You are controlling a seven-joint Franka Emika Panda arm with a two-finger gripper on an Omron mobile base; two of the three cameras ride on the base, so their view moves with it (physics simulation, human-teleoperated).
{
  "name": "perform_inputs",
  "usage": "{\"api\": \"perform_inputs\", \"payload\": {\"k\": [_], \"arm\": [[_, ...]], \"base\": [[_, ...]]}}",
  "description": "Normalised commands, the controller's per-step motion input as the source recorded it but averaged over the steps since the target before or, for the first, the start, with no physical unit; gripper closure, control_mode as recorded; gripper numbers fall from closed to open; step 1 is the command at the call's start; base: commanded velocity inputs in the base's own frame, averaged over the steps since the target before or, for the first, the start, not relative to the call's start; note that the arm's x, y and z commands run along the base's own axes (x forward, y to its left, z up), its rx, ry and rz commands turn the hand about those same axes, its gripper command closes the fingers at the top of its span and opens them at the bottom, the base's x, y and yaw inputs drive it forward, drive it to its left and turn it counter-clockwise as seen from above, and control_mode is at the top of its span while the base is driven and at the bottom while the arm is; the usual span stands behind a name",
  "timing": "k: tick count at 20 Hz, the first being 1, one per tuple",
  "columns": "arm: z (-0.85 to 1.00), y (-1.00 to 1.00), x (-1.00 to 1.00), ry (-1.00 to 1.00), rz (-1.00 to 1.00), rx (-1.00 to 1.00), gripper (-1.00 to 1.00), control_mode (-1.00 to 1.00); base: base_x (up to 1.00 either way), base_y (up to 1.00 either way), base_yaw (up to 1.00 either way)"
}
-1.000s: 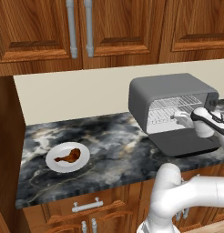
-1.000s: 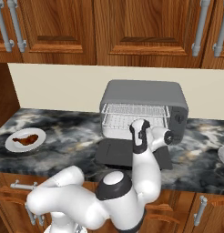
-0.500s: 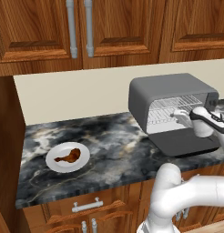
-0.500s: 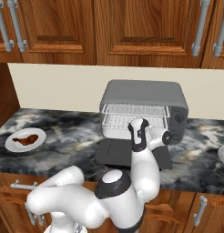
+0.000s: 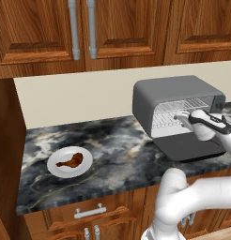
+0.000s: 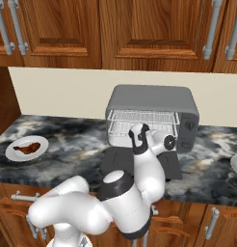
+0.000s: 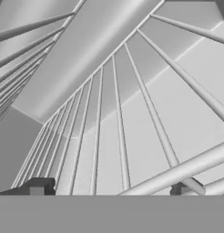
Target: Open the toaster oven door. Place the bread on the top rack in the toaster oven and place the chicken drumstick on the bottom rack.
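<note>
Our tool [image 5: 182, 117] sits at the mouth of the toaster oven [image 5: 170, 92], its fingers spread wide apart with nothing between them; in the hand view the two dark fingertips [image 7: 37, 186] rise at either side of a silver wire shelf seen very close, its rods fanning away from us. From the left base view we see the white hand reaching in from the oven's right, level with the wire racks [image 5: 176, 112]; we cannot tell from any view whether the tips touch a rod or which of the two shelves they face. The toaster oven door [image 6: 115, 161] lies folded down flat in front of the oven, on the marbled desk [image 5: 112, 150], and our own arm crosses above it in the right base view, hiding the middle of the opening. The top rack [image 6: 156, 116] shows as a wire grid just under the oven roof. We cannot make out the bread in any view. Well to the left of the oven, the chicken drumstick [image 5: 71, 161] lies on a white plate [image 5: 56, 169] on the desk, far from the tool. Wooden cabinets [image 5: 89, 33] hang above the oven. Compared with a second ago, the hand has edged a little deeper toward the racks, and the plate and drumstick have not moved.
</note>
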Motion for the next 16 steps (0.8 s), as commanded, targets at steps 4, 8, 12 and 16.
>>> {"api": "perform_inputs", "payload": {"k": [4, 8, 12, 16], "arm": [[-0.24, 0.02, 0.1, 0.15, -0.05, 0.0, -1.0, -1.0], [-0.32, 0.0, 0.0, 0.13, -0.01, 0.0, -1.0, -1.0], [-0.31, 0.0, 0.0, 0.15, 0.0, 0.0, 1.0, -1.0], [-0.28, 0.01, 0.04, 0.15, 0.0, 0.0, 1.0, -1.0]], "base": [[0.0, 0.0, 0.0], [0.0, 0.0, 0.0], [0.0, 0.0, 0.0], [0.0, 0.0, 0.0]]}}
